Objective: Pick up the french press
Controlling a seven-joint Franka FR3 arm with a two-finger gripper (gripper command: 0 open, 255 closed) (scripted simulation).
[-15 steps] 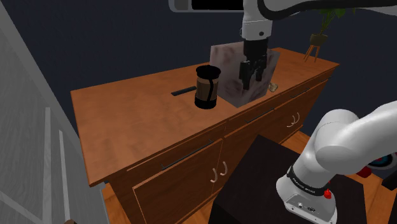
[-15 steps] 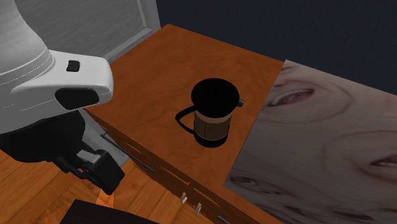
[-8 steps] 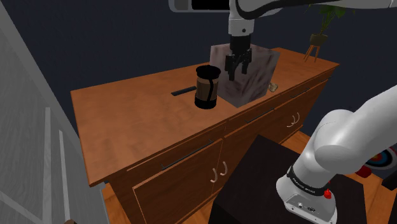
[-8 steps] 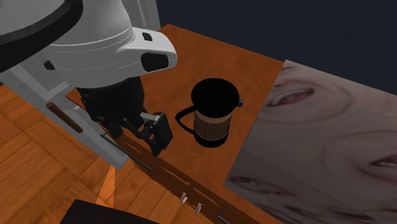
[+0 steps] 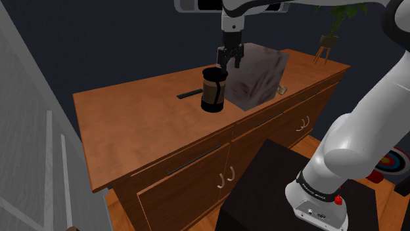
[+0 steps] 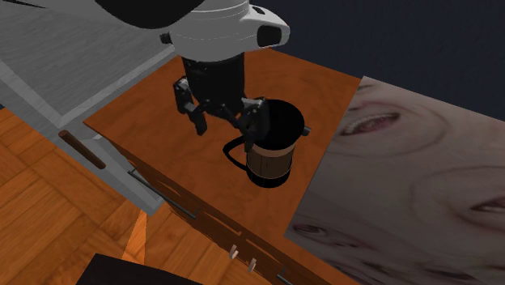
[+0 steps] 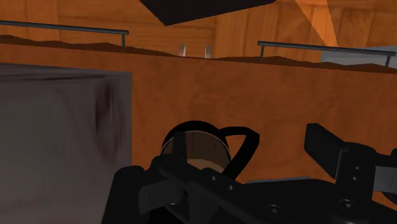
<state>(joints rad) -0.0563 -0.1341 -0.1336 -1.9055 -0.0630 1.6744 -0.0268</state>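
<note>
The task is in its approach step: nothing is grasped yet. The french press [image 5: 213, 90] stands upright on the wooden desk [image 5: 131, 125], a little right of centre in the shoulder view, with a tall grey box [image 5: 259, 82] just beside it on that view's right. Its black lid [image 6: 283, 123] sits at the centre of the second exterior view, and its handle [image 6: 232, 154] curves out toward that view's lower left.

The claw [image 5: 229, 63] hangs above the press, close to the lid's upper right edge in the shoulder view. Its two fingers stand apart with nothing between them. In the second exterior view one finger overlaps the lid's left edge and the other lies farther left, over bare desk. I judge the claw to be off-centre rather than straddling the press.

The next move calls for a small sideways correction so the open fingers bracket the body or the handle. After that comes a straight descent, then closing. The box stands so near that there is little room on that side, so a finger could catch it on the way down.
</note>
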